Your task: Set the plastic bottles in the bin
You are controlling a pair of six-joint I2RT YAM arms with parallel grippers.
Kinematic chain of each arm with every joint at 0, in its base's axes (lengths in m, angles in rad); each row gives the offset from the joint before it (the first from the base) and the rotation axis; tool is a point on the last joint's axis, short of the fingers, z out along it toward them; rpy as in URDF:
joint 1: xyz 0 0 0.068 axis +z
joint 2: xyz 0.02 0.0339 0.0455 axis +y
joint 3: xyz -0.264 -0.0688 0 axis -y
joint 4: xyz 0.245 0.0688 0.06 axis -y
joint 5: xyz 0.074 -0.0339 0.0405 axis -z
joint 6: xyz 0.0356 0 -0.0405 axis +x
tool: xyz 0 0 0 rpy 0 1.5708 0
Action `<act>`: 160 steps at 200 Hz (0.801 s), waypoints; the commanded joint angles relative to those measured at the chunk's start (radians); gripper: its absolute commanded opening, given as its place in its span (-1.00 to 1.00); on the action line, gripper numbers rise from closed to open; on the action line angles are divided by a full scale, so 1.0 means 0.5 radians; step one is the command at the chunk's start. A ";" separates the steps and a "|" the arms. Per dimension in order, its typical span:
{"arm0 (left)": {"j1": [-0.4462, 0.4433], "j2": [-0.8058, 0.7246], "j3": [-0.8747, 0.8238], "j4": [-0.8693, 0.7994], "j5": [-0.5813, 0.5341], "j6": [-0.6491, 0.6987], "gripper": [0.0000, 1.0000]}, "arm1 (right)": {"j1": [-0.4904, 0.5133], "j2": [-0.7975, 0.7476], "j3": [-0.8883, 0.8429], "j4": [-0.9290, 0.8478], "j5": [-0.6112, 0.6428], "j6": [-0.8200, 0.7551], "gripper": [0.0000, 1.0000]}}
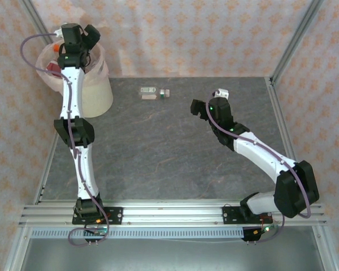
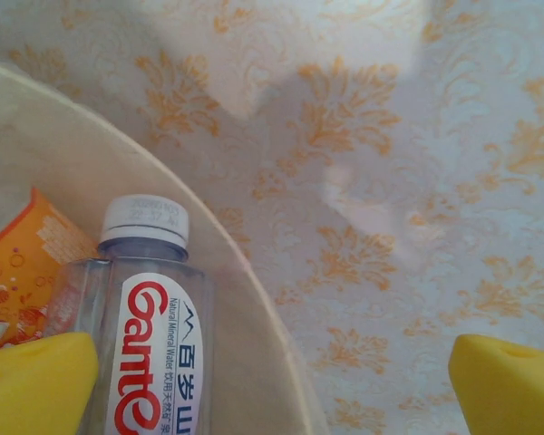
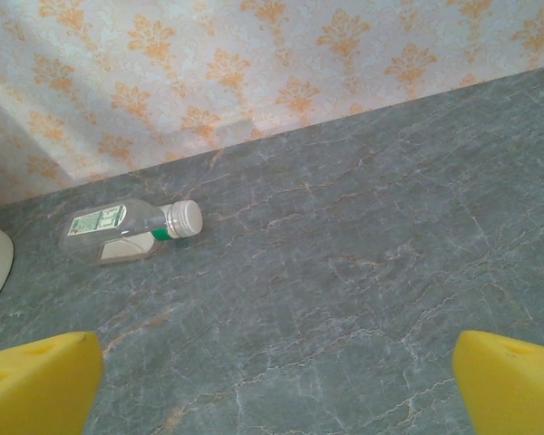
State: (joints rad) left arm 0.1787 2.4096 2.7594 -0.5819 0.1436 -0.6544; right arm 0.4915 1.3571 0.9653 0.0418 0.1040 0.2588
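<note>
Plastic bottles [image 2: 150,344] lie inside the bin [image 2: 91,154] under the left gripper [image 2: 272,390], its fingers spread wide. Right of the bin, the right gripper [image 3: 272,381] hangs equally spread over the table [image 3: 363,272], with a white-capped bottle [image 3: 131,227] lying between it and the bin.

The left arm [image 1: 73,113] and the right arm [image 1: 260,152] share one build: smooth white shells on the long links, bulky black housings at the joints, and a black base block [image 1: 87,212] at the foot of each. A thin mauve cable [image 1: 21,53] runs along the left arm's white links and swings out in a free loop near its top; a like cable [image 1: 312,197] curves round the right arm's large black elbow housing. Small green lights [image 1: 212,107] glow on the right arm's upper joints — tiny orange and green ones at the bases. The left hand [image 2: 272,399] and the right hand [image 3: 272,390] both end in soft, bright-yellow pads [image 2: 36,385], rounded at the corners.
</note>
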 commanded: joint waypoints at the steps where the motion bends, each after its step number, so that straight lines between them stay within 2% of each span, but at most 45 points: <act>1: -0.012 -0.144 0.037 -0.036 0.127 0.006 1.00 | -0.007 -0.011 0.069 -0.018 -0.004 0.000 0.99; 25: -0.042 -0.315 0.037 -0.053 0.232 0.078 1.00 | -0.005 -0.023 0.055 -0.016 0.014 0.001 0.98; 42: -0.137 -0.455 -0.004 -0.109 0.253 0.226 1.00 | -0.007 -0.031 0.039 0.000 0.037 0.016 0.98; 64: -0.363 -0.640 -0.174 -0.162 0.180 0.645 1.00 | -0.007 -0.044 0.018 0.043 0.057 0.036 0.98; 90: -0.657 -0.786 -0.534 -0.090 0.000 1.126 1.00 | -0.007 -0.081 -0.004 0.059 0.073 0.058 0.98; 107: -0.767 -0.776 -0.674 -0.034 0.062 1.278 1.00 | -0.007 -0.134 -0.032 0.055 0.085 0.065 0.98; 133: -0.843 -0.646 -0.718 -0.045 0.247 1.423 1.00 | -0.007 -0.257 -0.105 0.043 0.140 0.063 0.98; 160: -0.904 -0.478 -0.754 -0.103 0.429 1.790 1.00 | -0.007 -0.419 -0.231 0.047 0.244 0.068 0.98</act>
State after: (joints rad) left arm -0.2619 2.0872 2.4138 -0.5934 0.2687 0.0200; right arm 0.4919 1.2255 0.9012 0.0494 0.1505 0.2779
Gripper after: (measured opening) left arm 0.993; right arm 0.992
